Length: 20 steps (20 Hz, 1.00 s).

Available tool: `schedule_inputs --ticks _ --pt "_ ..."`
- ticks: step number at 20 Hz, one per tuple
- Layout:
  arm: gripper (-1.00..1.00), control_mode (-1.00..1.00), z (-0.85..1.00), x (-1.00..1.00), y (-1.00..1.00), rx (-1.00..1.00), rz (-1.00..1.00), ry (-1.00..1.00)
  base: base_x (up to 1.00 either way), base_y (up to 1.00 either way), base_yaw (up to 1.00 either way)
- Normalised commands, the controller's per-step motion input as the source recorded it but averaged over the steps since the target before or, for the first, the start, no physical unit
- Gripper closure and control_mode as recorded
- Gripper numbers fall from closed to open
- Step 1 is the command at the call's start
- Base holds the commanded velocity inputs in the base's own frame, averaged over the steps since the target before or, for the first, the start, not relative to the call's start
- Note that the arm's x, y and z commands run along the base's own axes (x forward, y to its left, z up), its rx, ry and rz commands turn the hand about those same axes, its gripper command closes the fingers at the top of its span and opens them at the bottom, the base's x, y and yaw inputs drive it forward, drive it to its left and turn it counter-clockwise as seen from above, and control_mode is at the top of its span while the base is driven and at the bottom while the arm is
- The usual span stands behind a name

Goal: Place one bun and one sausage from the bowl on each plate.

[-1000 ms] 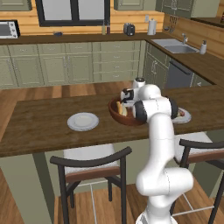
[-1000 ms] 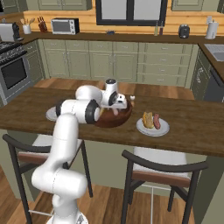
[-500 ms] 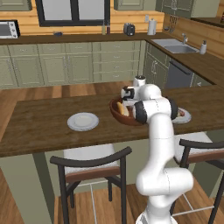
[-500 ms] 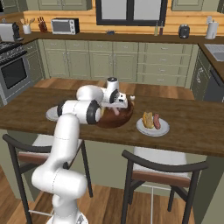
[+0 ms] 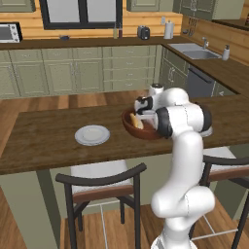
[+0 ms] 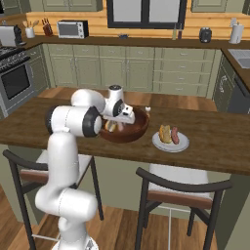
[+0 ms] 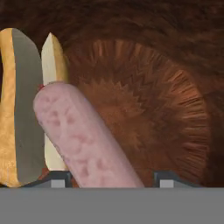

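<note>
Gripper [image 7: 105, 181]: we see its fingers closing around the sausage [image 7: 83, 135].
Bowl [image 7: 166, 87]: we see the bun [image 7: 17, 105] beside it.

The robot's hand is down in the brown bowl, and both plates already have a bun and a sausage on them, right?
Not quite. Only one plate has a bun and a sausage, as the right base view shows. The other plate is still bare in the left base view. The rest is right: the gripper is down in the brown bowl.

Home kitchen: cabinets [image 5: 87, 73], sink [image 5: 197, 51], microwave [image 6: 72, 29]
</note>
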Motion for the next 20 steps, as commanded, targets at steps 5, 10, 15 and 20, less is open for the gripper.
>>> schedule_inputs --ticks 5,10,15,20 --pt "1.00 -1.00 0.85 -0.02 0.33 0.00 -0.27 0.00 0.00 0.00 0.00" --pt "1.00 -1.00 0.65 -0.03 0.36 0.01 -0.29 0.00 0.00 0.00 0.00" --pt "1.00 -1.00 0.28 -0.35 0.73 0.01 -0.27 0.09 0.00 0.00 0.00" --pt "1.00 -1.00 0.03 -0.51 1.00 0.00 -0.06 0.21 0.00 0.00 0.00"
